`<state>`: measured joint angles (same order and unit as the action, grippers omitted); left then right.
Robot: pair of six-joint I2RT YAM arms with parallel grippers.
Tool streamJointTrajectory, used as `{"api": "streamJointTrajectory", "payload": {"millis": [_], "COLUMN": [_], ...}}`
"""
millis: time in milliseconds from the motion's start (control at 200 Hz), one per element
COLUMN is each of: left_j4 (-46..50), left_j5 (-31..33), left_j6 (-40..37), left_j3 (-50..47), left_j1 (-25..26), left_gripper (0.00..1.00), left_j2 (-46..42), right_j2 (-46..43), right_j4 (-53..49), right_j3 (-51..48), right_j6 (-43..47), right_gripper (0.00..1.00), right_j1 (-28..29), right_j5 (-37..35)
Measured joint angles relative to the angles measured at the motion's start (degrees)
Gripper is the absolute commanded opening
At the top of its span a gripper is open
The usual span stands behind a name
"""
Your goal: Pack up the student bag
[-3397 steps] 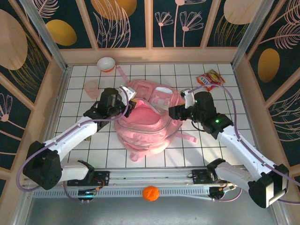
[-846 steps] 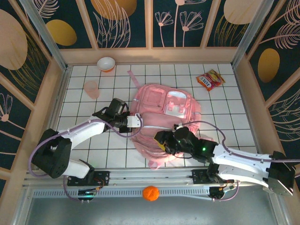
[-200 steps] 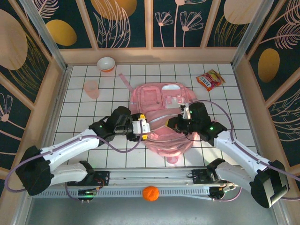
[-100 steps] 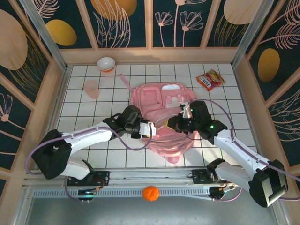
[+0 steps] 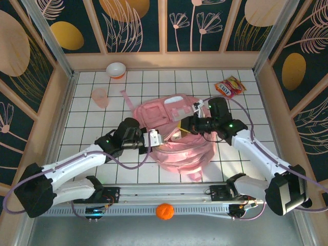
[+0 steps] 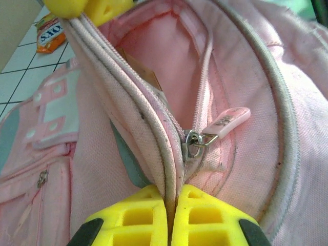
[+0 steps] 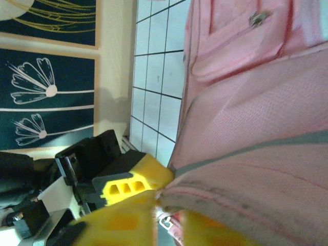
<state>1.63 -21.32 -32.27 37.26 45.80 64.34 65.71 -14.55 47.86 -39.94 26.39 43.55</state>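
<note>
Clamped together at the left gripper (image 6: 171, 207): yellow honeycomb pads, with the doubled, corded zip edge of the student bag (image 6: 246, 72) pinched between them. Just above the pads, a metal slider (image 6: 193, 143) with a pink fabric pull tab (image 6: 228, 119). Beyond it, the open main pocket (image 6: 169, 56): smooth pink lining and a brownish patch deep inside, too hidden to name. At the far end of the same edge, the right gripper (image 5: 185, 124), one yellow finger on either side of the seam. Clamped or merely resting, cannot tell: own fingers a blur in the right wrist view.

Between the two arms, in the middle of the counter (image 5: 87, 118), the bag slumped and rumpled, coarse-weave pink cloth with pale translucent panels. On the white tiled grid, well apart from the bag: a round white bowl (image 5: 116, 69), a pink cup (image 5: 100, 96), a crinkled orange snack packet (image 5: 229, 87). Below the rail (image 5: 164, 190), an orange ball (image 5: 164, 210).
</note>
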Motion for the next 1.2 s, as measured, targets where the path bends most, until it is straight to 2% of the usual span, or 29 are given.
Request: {"api": "streamJointTrajectory", "payload": {"millis": [185,335,430,500,626,751,881,1066,1136,1201], "left_j4": [-0.7,-0.5,-0.5,-0.4,-0.1,-0.1,0.8,2.1,2.6,2.9], "left_j5": [-0.7,-1.4,-1.4,-1.4,-2.2,-2.9,-3.3,-3.5,-3.5,-3.3], "left_j6": [4.6,6.5,7.6,8.5,10.0,10.8,11.0,11.0,11.0,11.0], "left_j3": [-0.1,0.0,0.4,0.9,2.2,3.4,4.3,5.5,5.9,6.1], "left_j1": [0.0,0.0,0.0,0.0,0.0,0.0,0.0,0.0,-0.1,-0.2], "left_gripper": [0.00,0.00,0.00,0.00,0.00,0.00,0.00,0.00,0.00,0.00], "left_j2": [2.0,2.6,2.6,2.7,3.9,5.2,6.1,6.7,6.9,7.2], "right_j2": [-3.5,-15.4,-22.4,-24.5,-21.0,-12.9,-5.7,-1.9,-0.9,-0.2], "right_j4": [-6.2,-10.0,-10.1,-10.1,-9.8,-8.5,-8.3,-8.1,-8.0,-8.0], "right_j3": [2.1,0.1,-2.3,-3.7,-4.4,-4.4,-4.1,-1.9,-1.4,-0.9], "right_j6": [6.2,10.0,12.8,14.7,16.3,17.2,17.7,19.1,20.0,20.4], "right_gripper": [0.37,0.39,0.39,0.39,0.38,0.40,0.42,0.42,0.35,0.19], "right_j1": [-0.6,0.3,5.1,11.9,23.9,31.2,33.0,33.0,33.1,33.3], "right_j5": [-8.6,-18.0,-22.9,-26.8,-33.2,-38.3,-42.8,-48.7,-49.5,-49.7]}}
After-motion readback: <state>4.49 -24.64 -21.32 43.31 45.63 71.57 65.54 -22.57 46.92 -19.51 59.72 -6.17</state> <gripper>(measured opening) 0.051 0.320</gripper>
